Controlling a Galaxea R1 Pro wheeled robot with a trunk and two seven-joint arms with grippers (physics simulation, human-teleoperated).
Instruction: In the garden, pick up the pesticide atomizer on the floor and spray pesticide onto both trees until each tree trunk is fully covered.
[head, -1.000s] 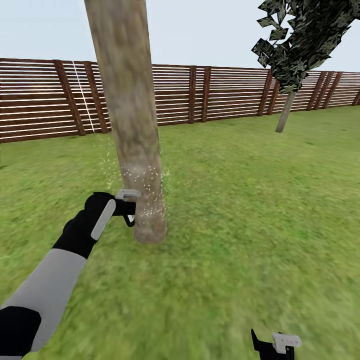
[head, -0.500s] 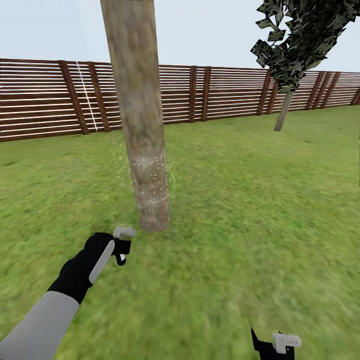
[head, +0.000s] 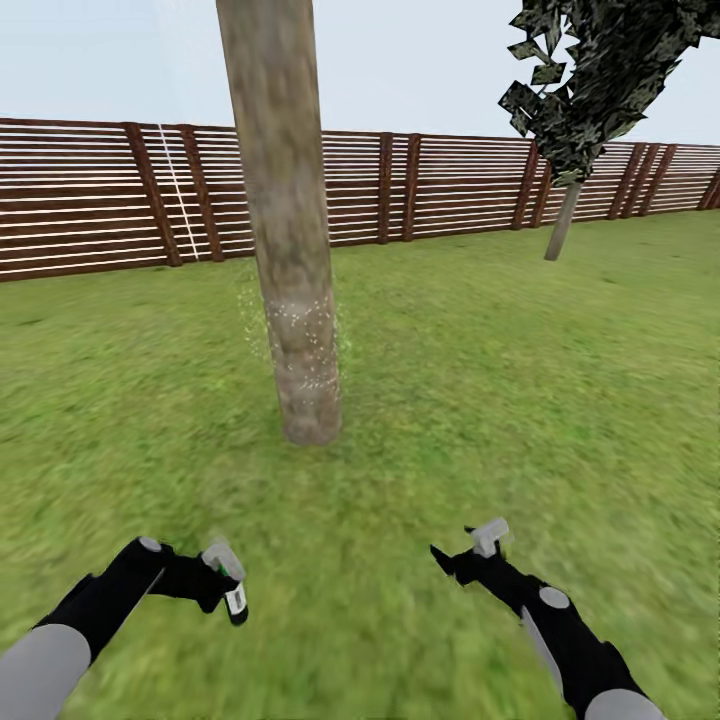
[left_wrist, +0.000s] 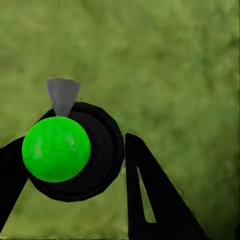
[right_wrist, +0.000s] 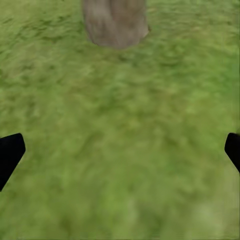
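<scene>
The near tree trunk (head: 288, 250), thick and mottled grey-brown, rises from the lawn at centre, and white spray specks dot its lower part (head: 302, 335). A second tree (head: 562, 222) with dark foliage stands far right by the fence. My left gripper (head: 228, 585) hangs low over the grass, well short of the trunk, shut on the pesticide atomizer (head: 236, 598). In the left wrist view the atomizer (left_wrist: 56, 149) shows a green ball, a black body and a grey nozzle between my fingers (left_wrist: 145, 185). My right gripper (head: 463, 549) is open over grass, as are its fingertips (right_wrist: 10, 155), with the trunk's base (right_wrist: 115, 22) ahead.
A reddish-brown slatted fence (head: 440, 185) closes the lawn behind both trees. Green grass (head: 520, 380) spreads around the trunk on all sides.
My left arm has drawn back and down from the trunk with the atomizer. The right arm has risen into the head view. The view has backed away from the trunk.
</scene>
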